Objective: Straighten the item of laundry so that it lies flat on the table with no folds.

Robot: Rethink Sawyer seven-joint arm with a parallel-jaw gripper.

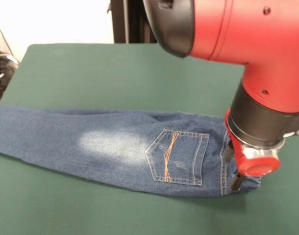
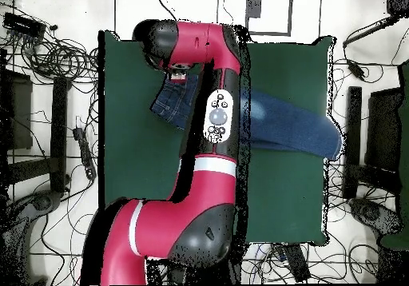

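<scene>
Green cloth of the table (image 1: 51,205) fills the strip closest to the front camera, and just beyond it lie the jeans (image 1: 105,152), stretched in one long band. From the front view their long axis runs roughly along the near edge of the table, the legs reaching off the picture's left side and the waist end sitting toward the right. The back pocket (image 1: 178,156) with its crossed orange lines faces up, with a pale faded patch beside it on the leg.

I have the gripper (image 1: 236,182) down at the waist end, right on the denim where the fabric bunches into a short upright fold. I judge that the coming move turns on this: the whole length of the jeans lies away from the gripper along that one axis, so a pull from here would run outward, away from the legs. The fingers are spread, not pinching cloth.

From overhead, the arm (image 2: 216,123) crosses the middle of the jeans; the hem end lies at one table edge, and bare green cloth lies open on both long sides. Cables (image 2: 48,51) and stands ring the floor around the table.
</scene>
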